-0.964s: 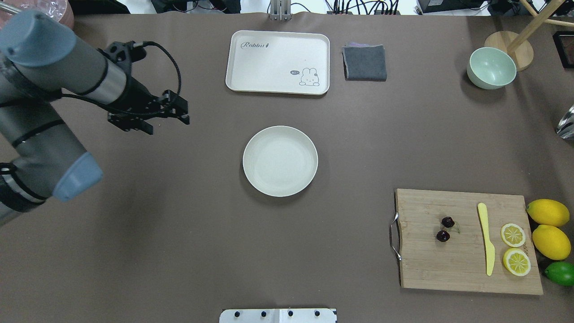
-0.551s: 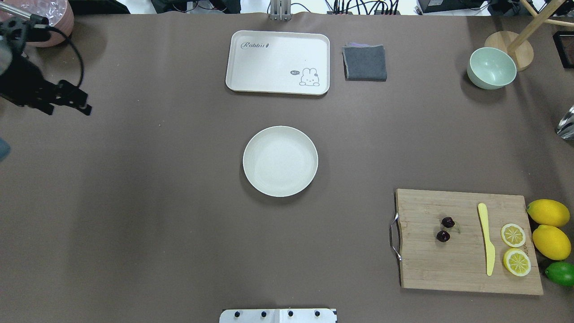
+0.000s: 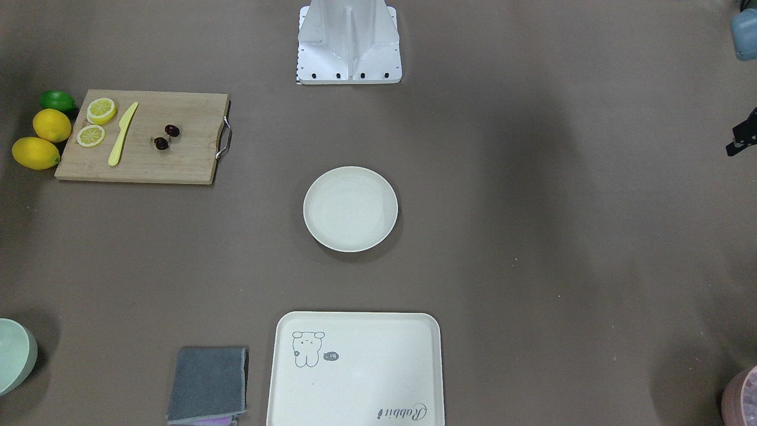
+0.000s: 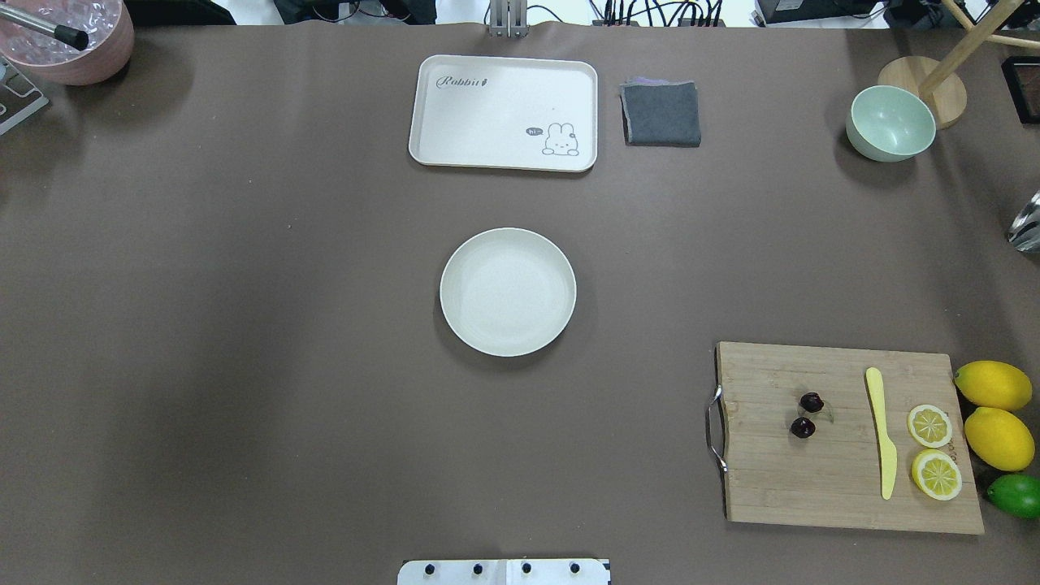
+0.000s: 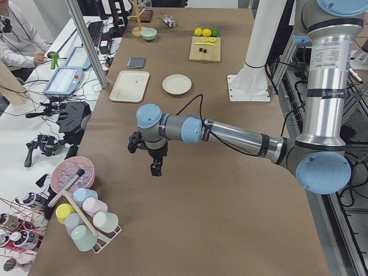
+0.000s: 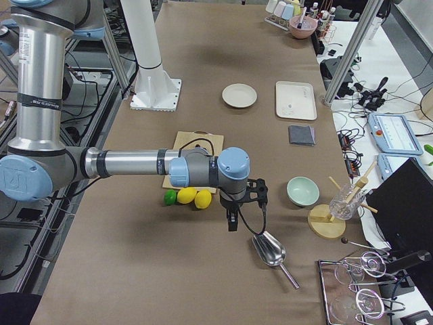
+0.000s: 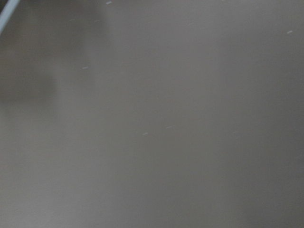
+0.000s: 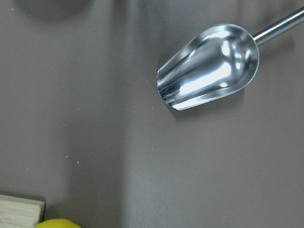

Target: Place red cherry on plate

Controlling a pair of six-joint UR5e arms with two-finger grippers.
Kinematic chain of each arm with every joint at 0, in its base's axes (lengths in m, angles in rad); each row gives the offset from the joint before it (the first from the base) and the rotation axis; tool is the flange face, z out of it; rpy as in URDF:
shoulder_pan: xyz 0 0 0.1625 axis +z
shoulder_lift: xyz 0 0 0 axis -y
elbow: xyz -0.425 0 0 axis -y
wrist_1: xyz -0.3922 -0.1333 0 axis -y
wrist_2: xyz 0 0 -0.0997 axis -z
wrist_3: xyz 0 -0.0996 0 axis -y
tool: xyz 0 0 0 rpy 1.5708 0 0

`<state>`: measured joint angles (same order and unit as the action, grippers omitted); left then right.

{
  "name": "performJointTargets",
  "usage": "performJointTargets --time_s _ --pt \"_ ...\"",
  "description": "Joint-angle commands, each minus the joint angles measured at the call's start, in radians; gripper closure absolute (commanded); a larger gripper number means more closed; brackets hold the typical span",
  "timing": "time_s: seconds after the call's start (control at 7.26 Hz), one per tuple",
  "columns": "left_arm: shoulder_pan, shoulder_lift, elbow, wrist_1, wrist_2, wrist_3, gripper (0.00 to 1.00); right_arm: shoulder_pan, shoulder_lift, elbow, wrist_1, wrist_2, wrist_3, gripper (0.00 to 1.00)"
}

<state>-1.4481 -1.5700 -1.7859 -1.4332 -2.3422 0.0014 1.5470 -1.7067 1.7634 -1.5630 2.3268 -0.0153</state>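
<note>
Two small dark red cherries (image 4: pixel 807 414) lie side by side on the wooden cutting board (image 4: pixel 845 487) at the right front; they also show in the front-facing view (image 3: pixel 167 136). The round off-white plate (image 4: pixel 508 292) sits bare at the table's middle (image 3: pixel 350 208). My left gripper (image 5: pixel 154 167) hangs over bare table far to the left of the plate; only a black sliver of it (image 3: pixel 742 139) reaches the front-facing view. My right gripper (image 6: pixel 231 220) hovers past the lemons, near a metal scoop. Both grippers are open.
On the board lie a yellow knife (image 4: pixel 881 431) and two lemon slices (image 4: pixel 932 449); two lemons (image 4: pixel 995 414) and a lime (image 4: pixel 1016 496) sit beside it. A cream tray (image 4: pixel 504 112), grey cloth (image 4: pixel 660 114), mint bowl (image 4: pixel 890 122), pink bowl (image 4: pixel 69 41) and metal scoop (image 8: pixel 209 66) are also present.
My left arm has swung away to the left and out of the overhead view. The cherries, plate and board have not moved.
</note>
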Motion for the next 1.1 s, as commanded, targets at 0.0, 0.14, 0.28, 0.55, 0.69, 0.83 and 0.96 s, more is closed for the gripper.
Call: performJointTargets --time_s 0.0,0.14,0.28,0.55,0.69,0.83,0.96 --pt "-0.038 0.028 -0.013 0.022 0.003 0.055 0.01 -0.002 -0.008 0.02 -0.012 0.011 0.001 0.0" --pt "-0.041 0.03 -0.026 0.016 0.007 0.057 0.01 -0.002 -0.016 0.021 -0.014 0.064 0.004 0.0" --pt "-0.055 0.031 -0.042 0.016 0.007 0.055 0.01 -0.027 0.016 0.036 -0.011 0.113 0.109 0.0" --pt "-0.057 0.077 -0.069 0.005 0.007 0.054 0.01 -0.148 0.106 0.125 -0.009 0.149 0.334 0.0" --pt "-0.055 0.08 -0.067 0.004 0.007 0.054 0.01 -0.218 0.116 0.17 0.001 0.214 0.406 0.0" --pt "-0.055 0.079 -0.07 0.004 0.007 0.054 0.01 -0.319 0.116 0.235 0.024 0.204 0.573 0.0" --pt "-0.055 0.079 -0.073 0.002 0.006 0.051 0.01 -0.414 0.107 0.255 0.132 0.147 0.725 0.0"
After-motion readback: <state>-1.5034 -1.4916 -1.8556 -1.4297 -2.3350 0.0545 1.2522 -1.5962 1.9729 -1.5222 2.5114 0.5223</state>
